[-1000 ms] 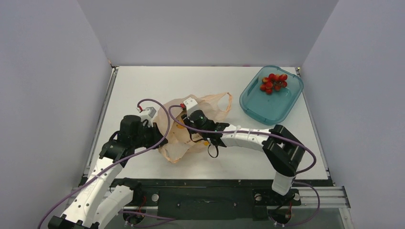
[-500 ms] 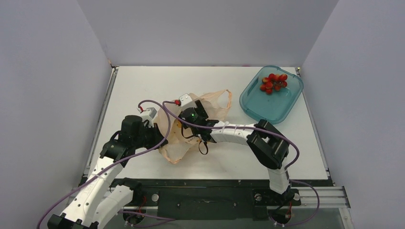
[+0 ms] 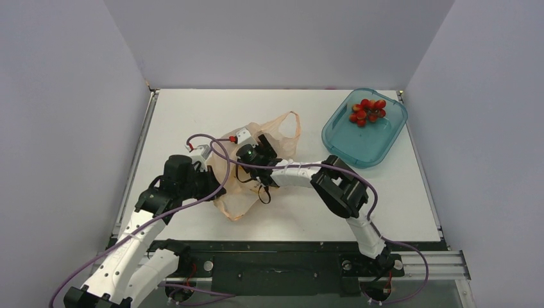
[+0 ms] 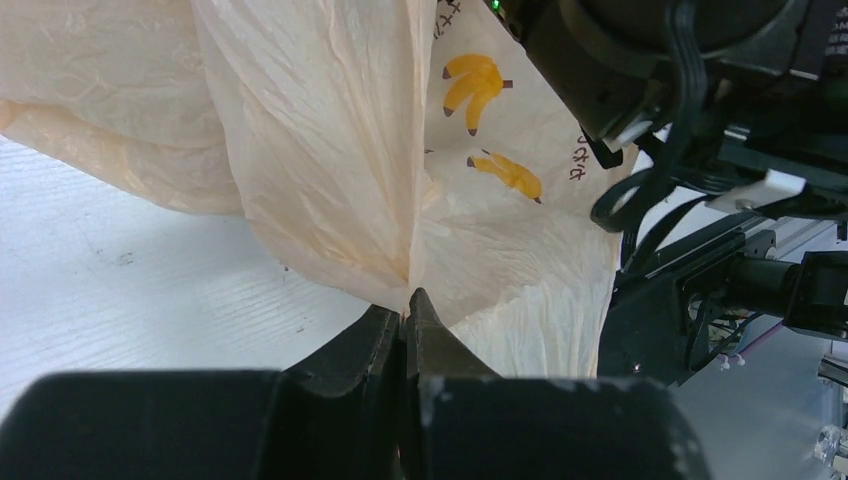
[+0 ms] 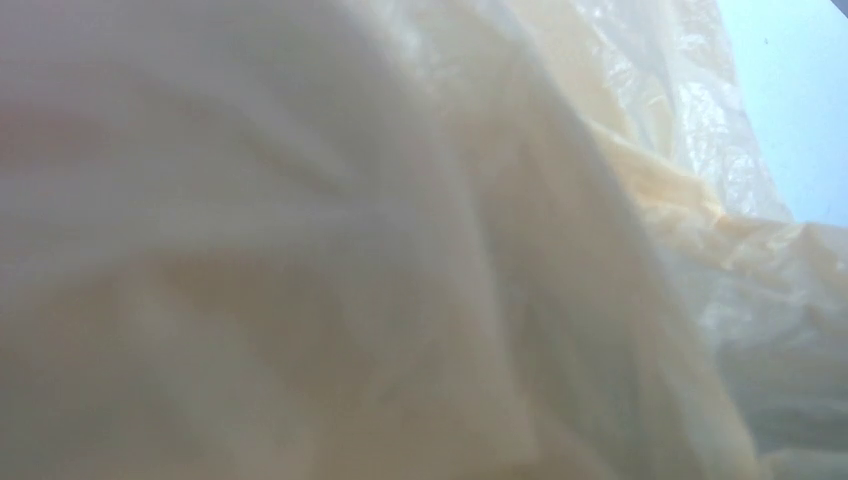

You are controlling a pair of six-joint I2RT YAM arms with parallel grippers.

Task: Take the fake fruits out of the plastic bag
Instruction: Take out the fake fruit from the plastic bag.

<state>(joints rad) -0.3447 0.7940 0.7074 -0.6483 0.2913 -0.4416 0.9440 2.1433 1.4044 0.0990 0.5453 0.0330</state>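
The pale-orange plastic bag (image 3: 232, 196) lies crumpled at the table's middle left, its loop handle toward the back. My left gripper (image 3: 213, 184) is shut on a fold of the bag's near-left side; the left wrist view shows the fold (image 4: 330, 150) pinched at the fingertips (image 4: 408, 300). My right gripper (image 3: 247, 158) reaches into the bag's mouth from the right, with its fingers hidden by plastic. The right wrist view shows only bag film (image 5: 400, 250). A red berry cluster (image 3: 367, 110) lies in the teal tub. The other fruits are hidden.
The teal translucent tub (image 3: 359, 144) stands at the back right corner. Purple cables loop over the bag between the two wrists. Grey walls close in the table on three sides. The right arm's elbow (image 3: 337, 186) lies low, right of the bag.
My right arm has pushed further left and deeper into the bag, its elbow folding in. The bag's handle has shifted left and back. My left gripper has held its place.
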